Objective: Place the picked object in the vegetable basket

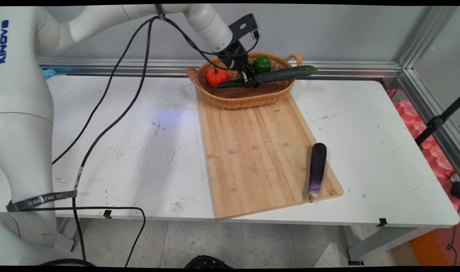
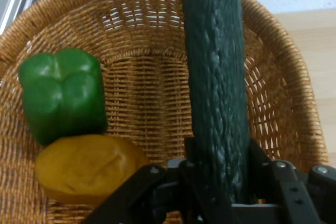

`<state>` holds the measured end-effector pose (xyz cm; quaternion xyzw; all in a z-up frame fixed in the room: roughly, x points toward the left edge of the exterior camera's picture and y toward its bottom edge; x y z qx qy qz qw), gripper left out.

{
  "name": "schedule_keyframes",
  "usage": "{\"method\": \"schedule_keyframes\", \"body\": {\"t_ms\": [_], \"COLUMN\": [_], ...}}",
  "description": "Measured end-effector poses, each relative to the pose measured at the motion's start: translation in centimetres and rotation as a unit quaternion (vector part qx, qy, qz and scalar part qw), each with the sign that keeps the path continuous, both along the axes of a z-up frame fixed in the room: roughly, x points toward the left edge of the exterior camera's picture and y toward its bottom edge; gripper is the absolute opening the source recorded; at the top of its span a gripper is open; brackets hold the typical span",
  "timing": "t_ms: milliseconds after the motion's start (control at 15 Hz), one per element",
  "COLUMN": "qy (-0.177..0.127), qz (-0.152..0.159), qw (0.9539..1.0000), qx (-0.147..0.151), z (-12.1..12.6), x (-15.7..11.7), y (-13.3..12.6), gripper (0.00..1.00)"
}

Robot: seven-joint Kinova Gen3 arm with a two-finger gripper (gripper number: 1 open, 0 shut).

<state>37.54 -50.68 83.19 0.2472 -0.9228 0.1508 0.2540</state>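
My gripper (image 1: 249, 78) is down in a wicker basket (image 1: 245, 99) at the table's far side and is shut on a long dark green cucumber (image 1: 275, 74). The cucumber lies slantwise, its left end inside the basket and its right end out past the right rim. In the hand view the cucumber (image 2: 215, 77) runs up from between my fingers (image 2: 258, 156), across the basket (image 2: 142, 93). Beside it lie a green bell pepper (image 2: 63, 95) and an orange vegetable (image 2: 86, 169). From the main view, the green pepper (image 1: 261, 64) is behind my gripper and the orange vegetable (image 1: 216, 76) to its left.
The basket stands on the far end of a long wooden cutting board (image 1: 252, 151). A purple eggplant (image 1: 317, 170) lies along the board's near right edge. Black cables (image 1: 113, 113) hang over the table's left half. A metal rail (image 1: 347, 70) runs along the wall.
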Motion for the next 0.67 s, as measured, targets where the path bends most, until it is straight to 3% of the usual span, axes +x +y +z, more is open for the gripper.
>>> {"method": "schedule_keyframes", "body": {"t_ms": [267,333,667], "qy": [0.004,0.004,0.003], "qz": [0.005,0.005,0.007], "qw": [1.0000,1.0000,1.0000], "qx": [0.002,0.002,-0.001], "z": [-0.63,-0.78,-1.09], "x": [0.14,0.19,0.37], "y": [-0.04,-0.03,-0.07], "gripper": [0.00,1.00,1.00]}}
